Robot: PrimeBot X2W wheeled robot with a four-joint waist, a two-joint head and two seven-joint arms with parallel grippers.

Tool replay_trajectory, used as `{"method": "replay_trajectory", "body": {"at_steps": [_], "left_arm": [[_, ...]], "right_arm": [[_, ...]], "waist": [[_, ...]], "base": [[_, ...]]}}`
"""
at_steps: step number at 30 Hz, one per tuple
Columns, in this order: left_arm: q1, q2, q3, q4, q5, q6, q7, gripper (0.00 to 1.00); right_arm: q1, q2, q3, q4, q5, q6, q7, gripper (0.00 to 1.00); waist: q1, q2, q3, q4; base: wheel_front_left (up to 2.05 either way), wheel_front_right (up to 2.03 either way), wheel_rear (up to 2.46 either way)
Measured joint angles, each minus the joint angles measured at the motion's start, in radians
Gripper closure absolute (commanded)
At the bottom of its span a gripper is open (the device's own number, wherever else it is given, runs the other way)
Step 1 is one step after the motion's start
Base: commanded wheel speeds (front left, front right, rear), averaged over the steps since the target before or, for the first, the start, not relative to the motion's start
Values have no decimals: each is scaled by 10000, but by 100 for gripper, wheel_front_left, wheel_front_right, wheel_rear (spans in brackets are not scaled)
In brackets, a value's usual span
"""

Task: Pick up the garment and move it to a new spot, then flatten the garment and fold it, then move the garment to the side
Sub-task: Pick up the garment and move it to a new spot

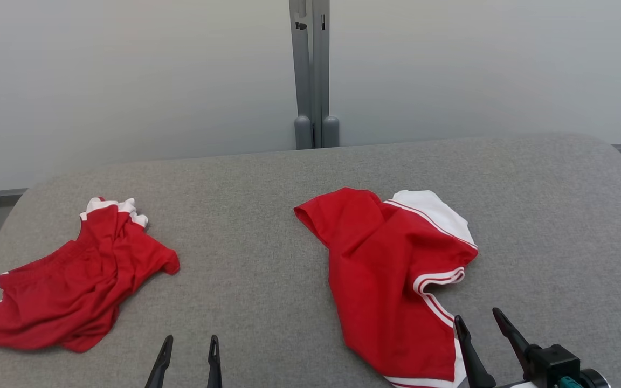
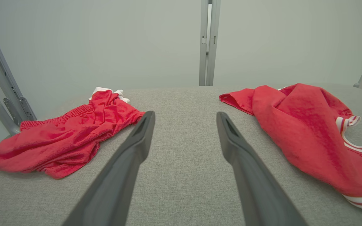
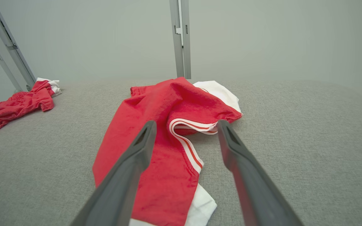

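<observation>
Both our grippers are spread wide, nothing held. Our right gripper (image 1: 476, 315) hangs right at the near end of the garment (image 1: 386, 269), which lies right of centre on the table (image 1: 256, 231). Its long axis runs from that near hem away from us and a touch left. Our left gripper (image 1: 191, 339) sits over bare table, between the garment and the red pile (image 1: 78, 285). Right arm's nearer, we reckon: reach straight ahead.

Left tool (image 1: 191, 339) and right tool (image 1: 476, 315): slim, dark, tapered fingers (image 2: 121, 169); black wrist block (image 1: 553, 362) with teal trim.
</observation>
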Motion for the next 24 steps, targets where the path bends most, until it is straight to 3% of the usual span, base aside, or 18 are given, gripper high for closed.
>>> {"method": "replay_trajectory", "body": {"at_steps": [24], "left_arm": [[-13,-4,-420,115,12,136,0,0]], "right_arm": [[-26,27,-19,63,6,0,0,0]], "waist": [[0,0,45,166]], "base": [[0,0,0]]}}
